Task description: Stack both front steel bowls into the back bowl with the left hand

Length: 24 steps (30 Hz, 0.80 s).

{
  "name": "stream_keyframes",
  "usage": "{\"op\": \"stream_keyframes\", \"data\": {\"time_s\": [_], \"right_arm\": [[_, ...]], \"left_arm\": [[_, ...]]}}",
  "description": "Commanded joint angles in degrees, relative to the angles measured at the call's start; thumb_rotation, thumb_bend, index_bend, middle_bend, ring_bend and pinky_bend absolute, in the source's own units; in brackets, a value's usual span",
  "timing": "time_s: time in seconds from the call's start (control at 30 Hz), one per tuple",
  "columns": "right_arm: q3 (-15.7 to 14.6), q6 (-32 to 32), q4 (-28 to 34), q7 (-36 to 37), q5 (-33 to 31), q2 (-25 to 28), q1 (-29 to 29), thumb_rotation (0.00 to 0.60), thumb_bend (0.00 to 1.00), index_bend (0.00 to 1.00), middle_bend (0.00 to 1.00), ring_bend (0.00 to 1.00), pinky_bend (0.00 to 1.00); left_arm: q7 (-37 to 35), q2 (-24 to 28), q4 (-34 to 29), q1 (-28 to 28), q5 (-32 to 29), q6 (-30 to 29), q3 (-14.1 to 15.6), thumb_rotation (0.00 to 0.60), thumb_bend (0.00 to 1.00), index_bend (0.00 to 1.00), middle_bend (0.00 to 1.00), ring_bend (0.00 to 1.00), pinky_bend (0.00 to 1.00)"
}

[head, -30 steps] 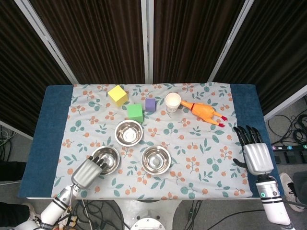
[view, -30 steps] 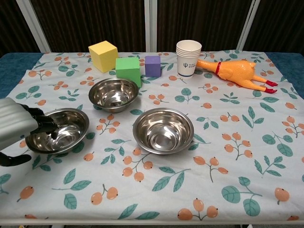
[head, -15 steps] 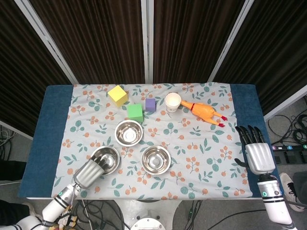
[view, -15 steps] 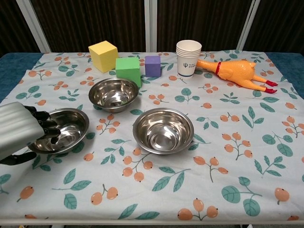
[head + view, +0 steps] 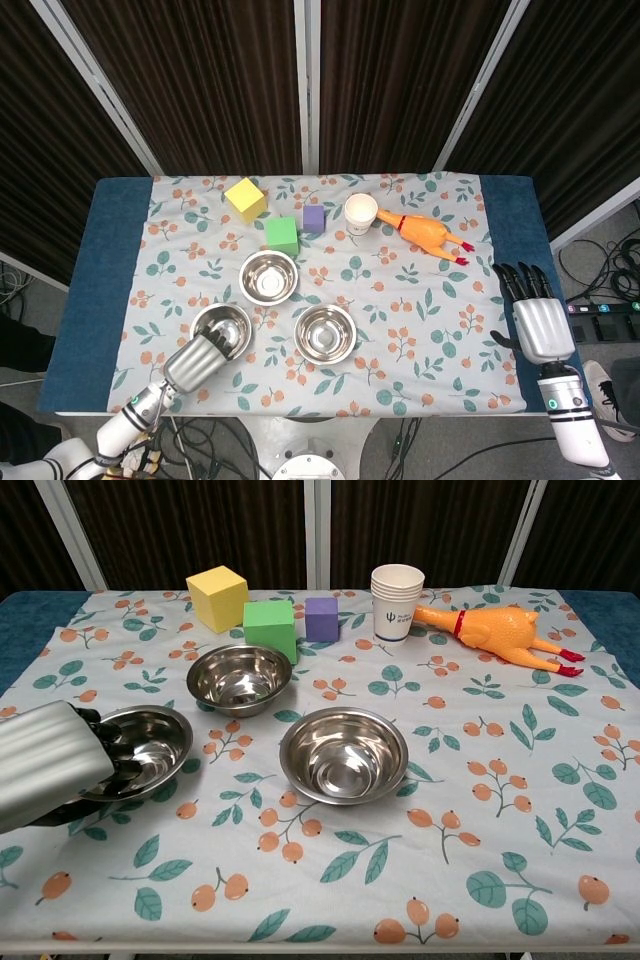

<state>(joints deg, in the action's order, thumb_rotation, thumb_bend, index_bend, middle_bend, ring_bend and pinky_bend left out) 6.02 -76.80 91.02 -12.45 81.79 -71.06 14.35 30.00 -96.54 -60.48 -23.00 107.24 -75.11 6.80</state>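
From the head view, the left hand (image 5: 200, 358) reaches up from the tabletop's front edge, fingers over the front-left bowl (image 5: 221, 329) rim. The right hand (image 5: 536, 315) lies open-fingered near the right edge.

Chest view: the left hand's fingers (image 5: 118, 755) curl inside that bowl, over its near rim; the back bowl (image 5: 240, 678) sits just beyond, the front-right bowl (image 5: 343, 755) beside.

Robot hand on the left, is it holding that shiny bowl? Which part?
The left robot hand has its fingers over the near rim of the front-left steel bowl. Whether it truly grips cannot be told. The right robot hand holds nothing.
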Motion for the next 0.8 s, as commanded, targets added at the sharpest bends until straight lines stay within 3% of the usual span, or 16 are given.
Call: {"op": "stream_keyframes", "data": {"time_s": [0.03,0.5,0.8], "right_arm": [[-0.01,0.02,-0.04,0.10,0.00,0.03,0.02,0.600,0.00,0.02,0.10,0.00,0.04],[-0.11,0.25,-0.02,0.74,-0.16,0.29,0.09,0.600,0.00,0.02,0.10,0.00,0.03],[0.86,-2.03,0.37,1.37,0.42,0.31,-0.20,0.600,0.00,0.02,0.10,0.00,0.03]], "left_arm": [[-1.02,-1.03,1.69,-0.10,0.69,-1.35,0.20,0.600,0.32,0.69,0.71,0.59,0.64],[-2.19,-1.50,3.10,-0.50,0.93,-3.61,0.19,0.600,0.33,0.71,0.73,0.61,0.65],[-0.82,0.89,-0.25,-5.50,0.27,-3.40,-5.06,0.600,0.33,0.72,0.74,0.62,0.65]]}}
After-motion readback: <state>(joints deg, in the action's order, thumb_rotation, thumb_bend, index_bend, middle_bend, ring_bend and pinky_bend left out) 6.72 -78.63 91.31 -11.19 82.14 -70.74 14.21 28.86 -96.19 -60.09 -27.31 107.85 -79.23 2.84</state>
